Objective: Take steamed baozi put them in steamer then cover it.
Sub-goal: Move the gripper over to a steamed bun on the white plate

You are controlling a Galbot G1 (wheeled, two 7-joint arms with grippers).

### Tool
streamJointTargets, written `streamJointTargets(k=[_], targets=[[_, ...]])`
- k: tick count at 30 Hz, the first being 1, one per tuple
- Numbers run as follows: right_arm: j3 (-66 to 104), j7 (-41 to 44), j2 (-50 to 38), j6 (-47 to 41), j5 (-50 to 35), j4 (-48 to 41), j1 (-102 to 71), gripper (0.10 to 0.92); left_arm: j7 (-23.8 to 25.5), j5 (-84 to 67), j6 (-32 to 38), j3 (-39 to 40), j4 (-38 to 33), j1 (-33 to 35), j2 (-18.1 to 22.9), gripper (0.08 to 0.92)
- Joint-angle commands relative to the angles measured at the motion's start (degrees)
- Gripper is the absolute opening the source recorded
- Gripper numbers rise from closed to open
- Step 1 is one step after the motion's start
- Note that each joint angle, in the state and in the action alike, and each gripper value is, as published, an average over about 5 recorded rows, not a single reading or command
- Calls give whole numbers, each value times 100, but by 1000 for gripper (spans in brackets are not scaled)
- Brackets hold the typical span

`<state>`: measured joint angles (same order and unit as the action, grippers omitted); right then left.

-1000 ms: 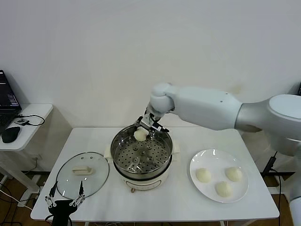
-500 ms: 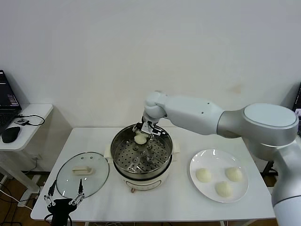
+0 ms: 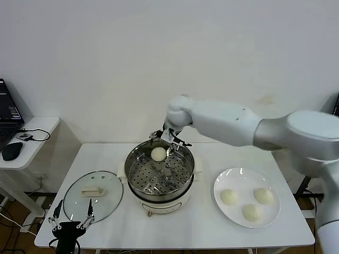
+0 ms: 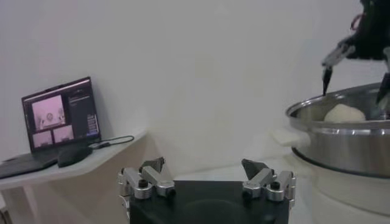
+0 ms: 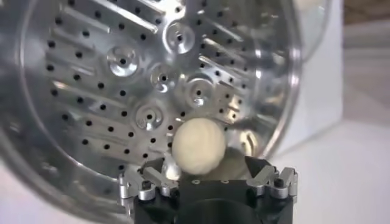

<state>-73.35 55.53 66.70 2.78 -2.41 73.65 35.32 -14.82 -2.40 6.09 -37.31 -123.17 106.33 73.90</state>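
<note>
One cream-white baozi [image 3: 158,154] lies on the perforated tray at the back of the steel steamer [image 3: 159,194]. My right gripper [image 3: 169,139] hovers just above and behind it, open and empty. In the right wrist view the baozi [image 5: 198,146] sits on the tray between and beyond the spread fingers of the right gripper [image 5: 204,168]. Three more baozi [image 3: 229,197] [image 3: 263,195] [image 3: 251,212] lie on the white plate [image 3: 242,179]. My left gripper [image 3: 70,225] is parked open at the table's front left.
The glass lid [image 3: 92,193] with a cream handle lies flat on the table left of the steamer. A side table with a laptop [image 4: 61,115] and mouse stands far left. The left wrist view shows the steamer wall [image 4: 347,149].
The right gripper lowered the baozi into the steamer, let go of it, and lifted a little up and back. The baozi now rests on the tray.
</note>
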Motion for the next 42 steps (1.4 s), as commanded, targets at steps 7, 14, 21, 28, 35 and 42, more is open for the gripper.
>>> streamJointTargets(k=[7,14,21,28,35,42], targets=[[-336,361,-3083,-2435,-1272,2714,917,823,11,-7,0,0,-38,-28,-79,823],[-326,251,-4345,-2481,-559,3251,-90,823,57,-26,-31,3,20,-136,-182,823],[780,170,-4646,-2486,16,3115,-1926,823,89,-23,-90,28,114,-206,-159,823],[1408,126,-4525,-2394,392,2812,-2900,823,114,-17,-135,26,134,-210,-125,823],[1720,51,-4208,-2335,510,2345,-3495,823,111,-19,-135,-3,194,-204,-110,823],[1932,-86,-3834,-2277,612,1893,-3803,823,108,-36,-133,-29,200,-201,-96,823]])
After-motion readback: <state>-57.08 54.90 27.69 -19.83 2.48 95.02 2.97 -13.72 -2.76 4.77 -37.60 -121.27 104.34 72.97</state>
